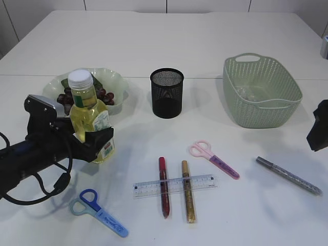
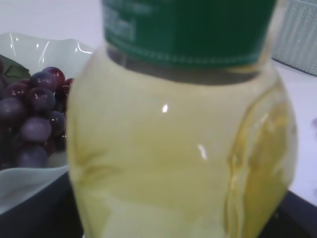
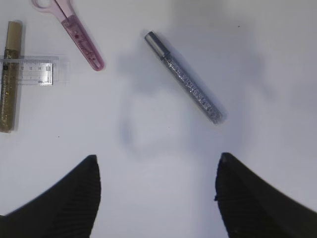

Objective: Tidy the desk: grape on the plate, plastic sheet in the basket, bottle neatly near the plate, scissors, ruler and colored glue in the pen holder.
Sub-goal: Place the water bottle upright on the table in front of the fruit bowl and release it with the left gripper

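My right gripper [image 3: 156,198] has its jaws spread wide over bare white table [image 1: 205,36], nothing between them. On my left gripper [image 1: 97,141], the jaws sit around the base of the bottle [image 1: 91,115]; they have let go of it, and the wrist view is filled by the bottle's body.

The bottle stands upright just in front of the plate [image 1: 115,79], near the table's left side. It is clear plastic with pale yellow liquid, a green label band and a white cap. The plate is a translucent, wavy-rimmed dish holding the dark grape [image 1: 65,97] bunch.

The black mesh pen holder [image 1: 167,93] stands in the middle, with open table all round it. The pale green woven basket [image 1: 261,92] sits to the right, something clear and crinkled inside it.

In front, the clear ruler [image 1: 174,185] lies across a red glue pen [image 1: 164,187] and a gold glue pen [image 1: 188,190]. Pink scissors [image 1: 212,159] lie just right of them, blue scissors [image 1: 97,211] near the front left edge. A silver glitter glue pen [image 3: 184,78] lies alone at a slant, ahead of my right jaws with free room around it.
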Controlling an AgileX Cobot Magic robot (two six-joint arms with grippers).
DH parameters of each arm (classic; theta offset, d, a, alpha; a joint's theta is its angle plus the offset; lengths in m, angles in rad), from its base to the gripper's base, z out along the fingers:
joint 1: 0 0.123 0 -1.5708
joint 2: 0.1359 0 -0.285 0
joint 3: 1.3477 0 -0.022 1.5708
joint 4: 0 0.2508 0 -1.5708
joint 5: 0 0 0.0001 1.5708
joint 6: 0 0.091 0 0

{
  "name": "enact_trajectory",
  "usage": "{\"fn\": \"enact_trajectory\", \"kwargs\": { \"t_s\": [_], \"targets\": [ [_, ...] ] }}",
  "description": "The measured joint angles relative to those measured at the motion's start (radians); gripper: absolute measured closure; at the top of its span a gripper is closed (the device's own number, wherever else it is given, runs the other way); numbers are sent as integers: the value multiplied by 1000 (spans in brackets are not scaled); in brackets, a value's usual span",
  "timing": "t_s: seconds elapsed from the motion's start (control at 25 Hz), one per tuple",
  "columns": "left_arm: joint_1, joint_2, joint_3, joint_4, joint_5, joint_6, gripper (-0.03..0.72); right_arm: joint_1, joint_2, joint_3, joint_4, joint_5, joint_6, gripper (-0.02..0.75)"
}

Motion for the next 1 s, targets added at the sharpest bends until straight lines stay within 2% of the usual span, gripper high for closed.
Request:
{"fn": "enact_trajectory", "kwargs": {
  "t_s": [0.28, 0.64, 1.0],
  "targets": [
    [0, -30, 0, 17, 6, 0, 22, 0, 0, 0, 0, 0, 0, 176],
    [0, -196, 0, 22, 8, 0, 24, 0, 0, 0, 0, 0, 0, 175],
    [0, -373, 2, -18, 8, -4, 136, 0, 0, 0, -2, 0, -2, 175]
  ]
}}
